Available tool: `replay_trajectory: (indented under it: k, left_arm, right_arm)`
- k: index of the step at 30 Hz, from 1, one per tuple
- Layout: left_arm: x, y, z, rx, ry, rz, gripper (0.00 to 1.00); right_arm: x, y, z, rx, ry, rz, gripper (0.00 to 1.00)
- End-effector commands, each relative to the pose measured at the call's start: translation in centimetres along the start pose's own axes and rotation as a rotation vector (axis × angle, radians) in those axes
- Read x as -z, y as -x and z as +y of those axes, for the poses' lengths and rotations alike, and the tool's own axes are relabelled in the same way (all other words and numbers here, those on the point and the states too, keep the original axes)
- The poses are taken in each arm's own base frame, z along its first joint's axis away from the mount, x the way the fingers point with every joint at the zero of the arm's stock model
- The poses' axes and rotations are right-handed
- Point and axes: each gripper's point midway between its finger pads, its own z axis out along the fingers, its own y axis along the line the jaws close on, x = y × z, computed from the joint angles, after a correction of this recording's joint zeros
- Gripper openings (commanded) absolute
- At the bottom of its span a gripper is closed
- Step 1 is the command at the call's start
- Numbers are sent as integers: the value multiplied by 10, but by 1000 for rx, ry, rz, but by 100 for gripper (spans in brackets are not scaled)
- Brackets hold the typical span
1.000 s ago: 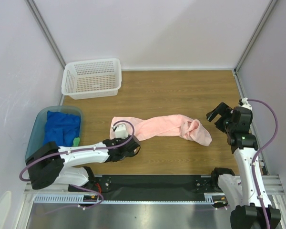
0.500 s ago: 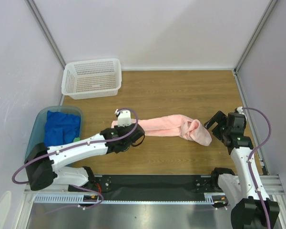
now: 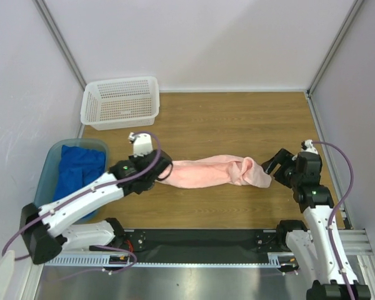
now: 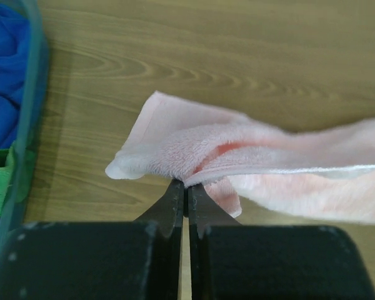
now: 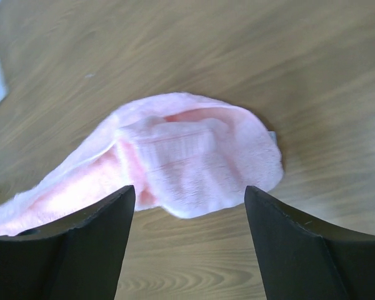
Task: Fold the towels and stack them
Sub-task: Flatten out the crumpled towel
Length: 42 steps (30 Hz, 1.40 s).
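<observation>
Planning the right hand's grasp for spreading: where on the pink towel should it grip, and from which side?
Take the pink towel by its free right end, the rounded bunched lobe, coming in from the right. The left hand pinches the other end, and the open right hand faces that lobe, a finger on either side.

Writing in the top view: none legible.
Writing in the left wrist view: none legible.
Writing in the right wrist view: none legible.
Print on the pale pink terry-cloth towel [image 3: 212, 172]: none readable.
Marking on the white perforated plastic basket [image 3: 120, 120]: none readable.
Marking on the translucent teal plastic tub [image 3: 47, 167]: none readable.
</observation>
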Motion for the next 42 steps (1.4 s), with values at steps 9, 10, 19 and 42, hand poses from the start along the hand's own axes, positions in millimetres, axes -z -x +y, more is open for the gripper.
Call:
replay_trajectory:
  k: [9, 10, 19, 42]
  left_arm:
    - [-21, 34, 42, 262, 60, -101, 0]
    - [-23, 36, 43, 273, 66, -108, 0]
    - [-34, 26, 30, 275, 34, -83, 0]
    - [-32, 21, 31, 285, -10, -100, 0]
  right_arm:
    - [4, -56, 56, -38, 125, 162, 82]
    - [1, -68, 55, -48, 130, 188, 81]
    - [1, -100, 104, -85, 249, 206, 81]
    - [-56, -93, 99, -31, 12, 1, 62]
